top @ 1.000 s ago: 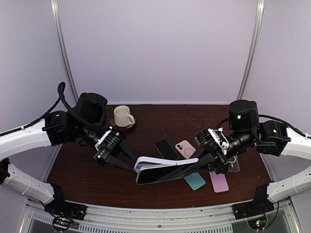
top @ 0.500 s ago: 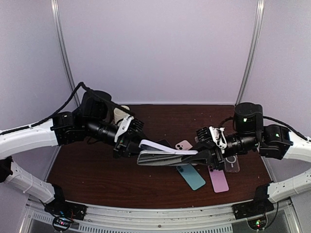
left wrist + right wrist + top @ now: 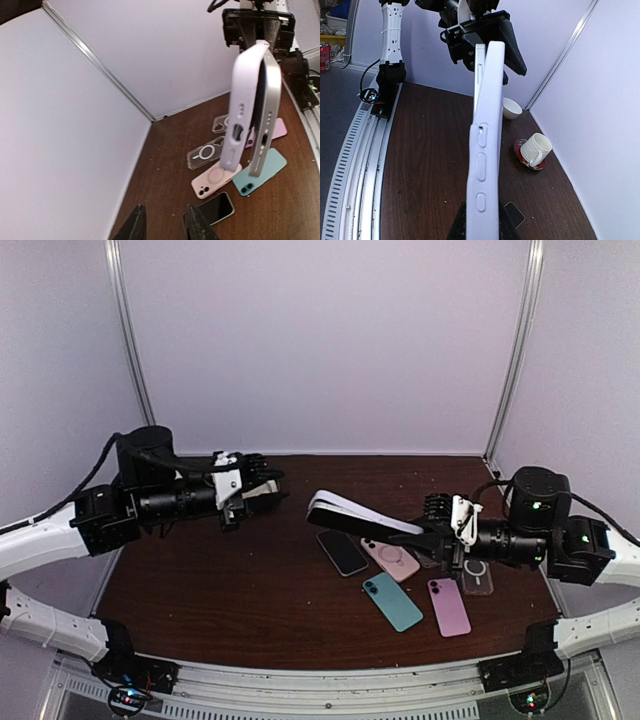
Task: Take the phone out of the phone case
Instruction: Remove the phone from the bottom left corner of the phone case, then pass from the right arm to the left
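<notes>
Walls of pale purple stand all around, with a thin metal pole in the back corner. Low in the frame is a dark brown wood table. Flat on it, right of the middle, lie a black phone, a teal phone, a pink phone and a clear case. A white cup sits on a red saucer near the wall. The right gripper is closed tight on one end of the white case, up in the air mid-frame. The phone is inside, but the case gapes away from it at the free end. The left gripper, upper left over the table, has its jaws a little apart and holds nothing.
</notes>
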{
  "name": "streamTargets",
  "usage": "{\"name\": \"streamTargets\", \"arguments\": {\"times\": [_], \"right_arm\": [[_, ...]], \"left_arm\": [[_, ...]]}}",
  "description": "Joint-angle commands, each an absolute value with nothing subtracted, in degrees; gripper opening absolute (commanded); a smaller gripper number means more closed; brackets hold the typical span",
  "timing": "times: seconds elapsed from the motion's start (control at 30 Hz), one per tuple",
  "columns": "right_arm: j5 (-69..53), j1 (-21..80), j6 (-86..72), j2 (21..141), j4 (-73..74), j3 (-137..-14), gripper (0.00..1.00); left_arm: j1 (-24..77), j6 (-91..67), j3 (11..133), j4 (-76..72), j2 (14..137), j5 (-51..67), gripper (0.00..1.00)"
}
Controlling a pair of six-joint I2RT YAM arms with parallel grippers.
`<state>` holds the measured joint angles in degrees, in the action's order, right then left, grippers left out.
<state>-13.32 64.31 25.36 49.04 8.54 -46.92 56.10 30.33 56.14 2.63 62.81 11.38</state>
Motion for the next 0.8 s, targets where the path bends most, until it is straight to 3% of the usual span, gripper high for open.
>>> {"name": "streamTargets", "arguments": {"times": [0.0,0.17,0.4,0.6,0.77], "right_arm": [[-6.1,64.9,26.4,44.7,4.3,-45.8,0.00],[-6.4,64.9,27.1,42.6,4.7,-45.8,0.00],[-11.1,65.0,28.4,42.6,3.7,-45.9,0.00],[-16.1,65.2,28.9,44.3,1.4,-45.8,0.00],[-18.6,65.4,29.3,45.7,0.4,-46.4,0.00]], "left_arm": [[54.2,40.1,54.7,-0.9,57.7,11.2,0.27],[53.9,46.6,53.1,6.1,54.9,28.4,0.27],[53.9,40.1,56.1,6.4,58.4,43.3,0.30],[55.1,35.4,56.6,3.5,60.8,46.1,0.38],[56.1,33.4,56.3,1.5,61.7,46.5,0.37]]}}
